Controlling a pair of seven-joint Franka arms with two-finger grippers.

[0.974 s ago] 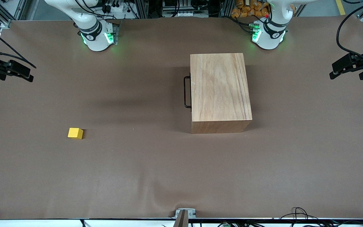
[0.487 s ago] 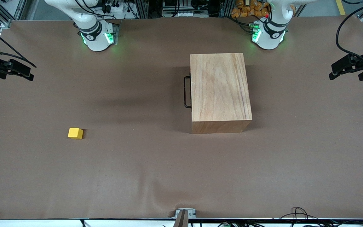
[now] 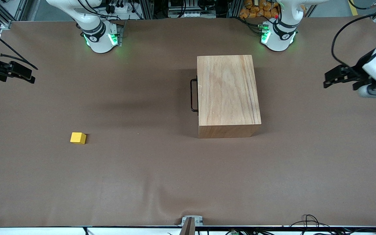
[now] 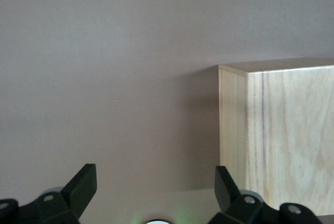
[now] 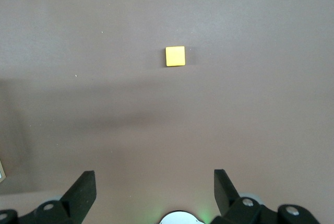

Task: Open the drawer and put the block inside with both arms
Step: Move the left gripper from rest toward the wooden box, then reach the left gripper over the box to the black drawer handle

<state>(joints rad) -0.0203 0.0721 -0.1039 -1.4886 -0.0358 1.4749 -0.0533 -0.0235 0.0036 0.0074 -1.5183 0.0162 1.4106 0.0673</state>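
The wooden cabinet stands in the middle of the table. Its drawer is shut, and the black wire handle faces the right arm's end. The small yellow block lies on the cloth toward that end, nearer the front camera than the cabinet. My left gripper hangs open over the left arm's end of the table, apart from the cabinet, with nothing between its fingers. At the right arm's end my right gripper waits, open and empty, with the block in its wrist view.
Brown cloth covers the whole table. The two green-lit arm bases stand along the edge farthest from the front camera. Cables lie at the near edge.
The left arm has swung inward over the table toward the cabinet. The right arm, the block and the cabinet have not moved.
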